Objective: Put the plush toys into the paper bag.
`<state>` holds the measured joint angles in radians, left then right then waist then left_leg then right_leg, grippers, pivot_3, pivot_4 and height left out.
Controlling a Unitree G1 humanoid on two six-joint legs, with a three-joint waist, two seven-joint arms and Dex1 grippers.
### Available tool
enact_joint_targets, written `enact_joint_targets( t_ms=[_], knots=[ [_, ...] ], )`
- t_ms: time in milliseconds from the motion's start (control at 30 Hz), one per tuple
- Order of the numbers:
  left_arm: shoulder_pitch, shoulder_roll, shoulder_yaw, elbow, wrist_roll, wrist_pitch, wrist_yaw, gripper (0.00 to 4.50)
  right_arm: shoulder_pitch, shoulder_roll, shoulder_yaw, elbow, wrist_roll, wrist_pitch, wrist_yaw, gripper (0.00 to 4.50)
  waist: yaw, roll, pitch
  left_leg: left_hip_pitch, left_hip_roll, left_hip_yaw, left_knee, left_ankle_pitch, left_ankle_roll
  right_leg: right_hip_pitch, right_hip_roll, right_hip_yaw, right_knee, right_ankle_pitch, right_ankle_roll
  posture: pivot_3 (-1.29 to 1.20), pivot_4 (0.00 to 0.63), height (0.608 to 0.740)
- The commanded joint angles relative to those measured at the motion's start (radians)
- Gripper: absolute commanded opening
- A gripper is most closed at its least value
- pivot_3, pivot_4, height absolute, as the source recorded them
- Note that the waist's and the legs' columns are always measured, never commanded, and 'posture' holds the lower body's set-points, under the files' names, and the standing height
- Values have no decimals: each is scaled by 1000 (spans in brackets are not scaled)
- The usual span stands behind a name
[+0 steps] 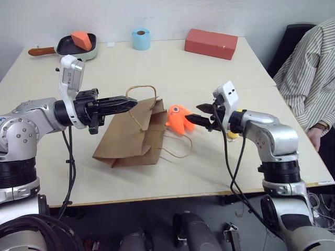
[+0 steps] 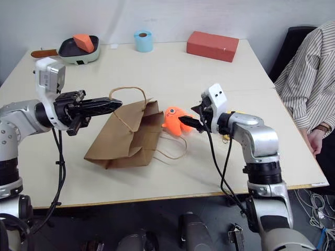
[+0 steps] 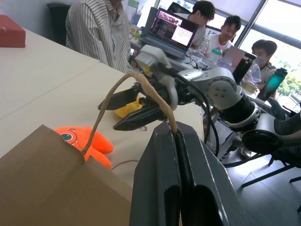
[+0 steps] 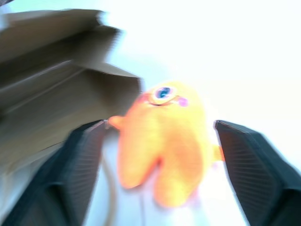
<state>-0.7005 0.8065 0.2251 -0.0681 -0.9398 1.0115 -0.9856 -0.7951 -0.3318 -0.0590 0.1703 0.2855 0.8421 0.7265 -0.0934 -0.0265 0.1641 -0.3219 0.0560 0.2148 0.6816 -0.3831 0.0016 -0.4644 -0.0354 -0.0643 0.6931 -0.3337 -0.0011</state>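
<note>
In the head views, the brown paper bag (image 1: 133,137) is seen lying tipped on the near middle of the bench (image 1: 172,70), its mouth turned to the far right; what is inside cannot be made out. One cord handle (image 1: 140,94) is held up by the left gripper (image 1: 128,103), whose fingers are closed on it; the other handle lies loose on the bench at the bag's right. The orange plush toy (image 1: 176,118) is seen just right of the bag's mouth, outside it. The right gripper (image 1: 198,119) is placed at the toy's right with its fingers spread; whether they touch the toy cannot be told. A yellow plush toy (image 1: 233,134) is partly hidden behind the right arm. At the far edge, a pan (image 1: 76,46) holding an orange wedge block (image 1: 81,39), a blue tape roll (image 1: 141,38) and a red box (image 1: 211,43) are set. A person in a striped shirt (image 1: 309,73) is seated at the right.

In the left wrist view, the fingers (image 3: 160,188) are seen pressed together on the cord handle.

In the right wrist view, the open fingers (image 4: 80,169) are seen either side of the orange toy, apart from it.
</note>
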Motion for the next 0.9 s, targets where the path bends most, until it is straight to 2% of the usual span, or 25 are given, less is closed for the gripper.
enact_joint_targets(
  t_ms=[33,167,233,367,567,667,767,900],
  knots=[
    [-26,6,14,-17,-2,-20,-7,0,-65,51,8,167,-15,-66,-50,4487,-2,0,0,0,0,0,0,0,0,0,0,0,0,0,0,0,150,740],
    [-25,7,14,-17,1,-24,-8,0,-94,106,26,263,6,-61,-24,4487,-3,0,0,-1,0,0,0,0,0,0,0,0,0,0,0,0,150,740],
    [-24,8,16,-15,4,-28,-6,0,-93,112,42,312,-40,-132,-61,4098,-3,0,0,-1,0,0,0,0,0,0,0,0,0,0,0,0,150,740],
    [-20,9,20,-16,5,-31,-4,0,-80,94,33,313,-45,-180,-77,2830,-2,0,0,-1,0,0,0,0,0,0,0,0,0,0,0,0,150,740],
    [-11,7,27,-26,-3,-28,1,0,9,-5,18,107,6,-150,-12,884,10,1,0,-1,0,-1,0,0,0,0,0,0,-1,0,0,0,150,740],
    [-15,7,28,-26,-11,-21,-1,0,40,-83,-19,-37,76,-90,40,190,9,1,1,-1,0,-1,-1,0,0,0,0,0,-1,0,0,0,150,740],
    [-19,9,25,-24,-16,-16,-6,0,62,-129,-10,-172,151,-14,95,99,8,3,2,-1,0,-1,-1,0,0,0,0,0,-1,0,0,0,150,740],
    [-30,4,17,-10,-8,-21,-9,0,75,-110,100,-296,144,1,87,99,4,3,2,1,1,-2,-1,0,-2,0,3,2,-1,0,0,0,150,740]
  ],
)
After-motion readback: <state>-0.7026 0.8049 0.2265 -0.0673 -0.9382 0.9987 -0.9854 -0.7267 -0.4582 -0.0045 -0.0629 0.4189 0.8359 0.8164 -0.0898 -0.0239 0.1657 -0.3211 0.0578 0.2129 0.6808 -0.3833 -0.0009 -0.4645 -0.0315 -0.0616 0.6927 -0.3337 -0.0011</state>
